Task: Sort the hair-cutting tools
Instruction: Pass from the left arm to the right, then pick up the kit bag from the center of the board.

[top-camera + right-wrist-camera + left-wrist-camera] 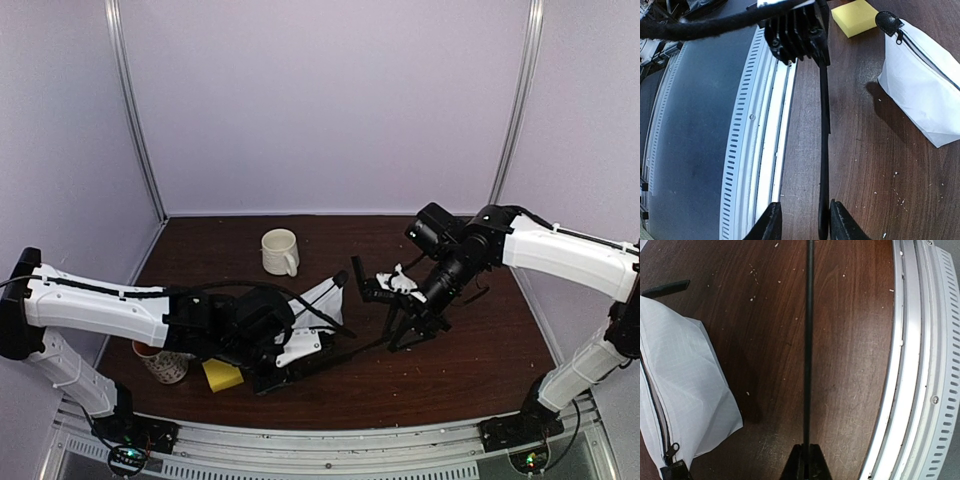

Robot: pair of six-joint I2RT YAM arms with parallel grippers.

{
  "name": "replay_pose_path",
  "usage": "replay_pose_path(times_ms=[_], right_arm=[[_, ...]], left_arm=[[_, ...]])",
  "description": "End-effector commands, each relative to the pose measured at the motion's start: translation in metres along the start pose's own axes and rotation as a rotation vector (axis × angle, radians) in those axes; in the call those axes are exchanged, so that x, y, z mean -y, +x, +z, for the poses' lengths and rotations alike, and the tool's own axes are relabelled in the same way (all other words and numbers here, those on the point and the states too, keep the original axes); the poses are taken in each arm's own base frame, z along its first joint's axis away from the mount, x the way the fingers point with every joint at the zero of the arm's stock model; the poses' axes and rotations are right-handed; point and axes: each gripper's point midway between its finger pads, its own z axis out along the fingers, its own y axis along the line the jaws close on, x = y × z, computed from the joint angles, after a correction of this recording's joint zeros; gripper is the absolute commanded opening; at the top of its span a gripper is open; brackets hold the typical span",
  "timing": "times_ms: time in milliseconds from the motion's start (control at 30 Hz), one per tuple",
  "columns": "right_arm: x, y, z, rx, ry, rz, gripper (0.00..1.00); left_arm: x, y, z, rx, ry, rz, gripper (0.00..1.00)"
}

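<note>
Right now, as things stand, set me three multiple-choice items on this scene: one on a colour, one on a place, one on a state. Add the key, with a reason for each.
1. The zip pouch is:
A. red
B. green
C. white

2. The yellow sponge lies:
A. on the bare table, near its front edge
B. inside the pouch
C. on top of the pouch

3. The comb is:
A. lying loose on the table
B. clamped in the left gripper, with its other end between the open jaws of the right gripper
C. tucked into the pouch

Key:
1 C: its fabric shows white in both wrist views.
2 A: it sits on the dark wood, apart from the pouch.
3 B: the left jaws press on one end, and the right jaws stand apart round the other.
</note>
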Motion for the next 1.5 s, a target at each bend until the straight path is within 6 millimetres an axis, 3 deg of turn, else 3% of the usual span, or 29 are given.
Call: replay_pose_path(times_ms=[0,233,467,600,700,833,933,1033,1167,1333,1467], right_arm=[[0.006,0.001,0.007,-0.007,0.009,0.020,0.32],[0.006,-0.003,0.005,0.011,0.012,0.018,0.08],[0.002,-0.004,0.002,0.012,0.008,0.003,0.02],[0.003,0.000,-0.004,0.010,0.034,-0.003,0.00],[0.010,0.010,-0.014,-0.009,0.059,0.014,0.00],[0.020,0.019,-0.030,-0.017,0.118,0.027,0.00],[0.024,0.021,-0.038,-0.008,0.156,0.038,0.00],[0.024,0.019,-0.047,0.017,0.173,0.055,0.00],[0.023,0.025,-0.061,0.029,0.182,0.086,0.00],[0.024,0.036,-0.075,0.046,0.215,0.120,0.00],[0.024,0.045,-0.070,0.051,0.201,0.139,0.00]], left_arm=[[-0.003,-0.015,-0.009,0.082,-0.007,-0.006,0.00],[-0.007,-0.016,-0.010,0.086,-0.018,-0.013,0.00],[-0.012,-0.016,-0.009,0.081,-0.027,-0.030,0.00],[-0.023,-0.014,-0.014,0.070,-0.084,-0.049,0.32],[-0.041,-0.022,-0.033,0.122,-0.142,-0.087,0.41],[-0.091,-0.029,-0.059,0.192,-0.242,-0.243,0.47],[-0.124,-0.042,-0.066,0.211,-0.288,-0.305,0.50],[-0.141,-0.052,-0.048,0.134,-0.304,-0.281,0.51],[-0.143,-0.061,-0.020,0.058,-0.258,-0.270,0.51],[-0.156,-0.048,-0.007,-0.035,-0.327,-0.284,0.52],[-0.161,-0.036,0.000,-0.097,-0.357,-0.274,0.52]])
